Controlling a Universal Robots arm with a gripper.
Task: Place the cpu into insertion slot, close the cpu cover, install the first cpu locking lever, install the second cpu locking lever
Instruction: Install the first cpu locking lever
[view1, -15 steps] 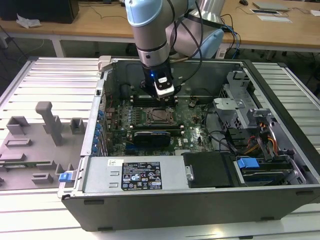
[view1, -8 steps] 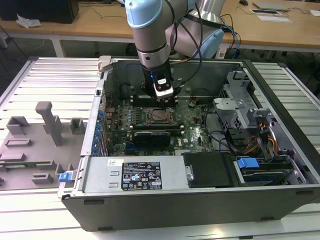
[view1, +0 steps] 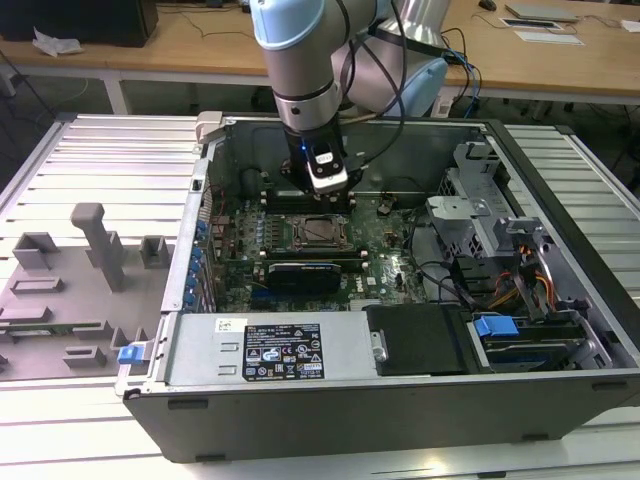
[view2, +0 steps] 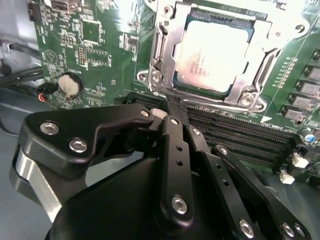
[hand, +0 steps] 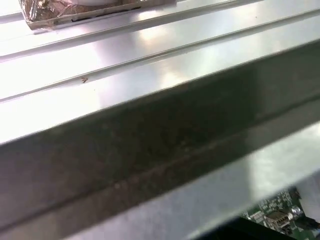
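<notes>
Down inside the open computer case, the gripper is pressing its closed fingers together, holding nothing, with the tips sitting at the edge of the insertion slot. Already the cpu is lying seated in that slot, and the cpu cover is lying down around it, framing its pale top. I judge the lever step is in hand; it calls for a fine push at the socket's edge. Only the second wrist view is showing the chip closely; the exterior view is showing the arm standing over the motherboard, while the first wrist view is catching the case wall.
</notes>
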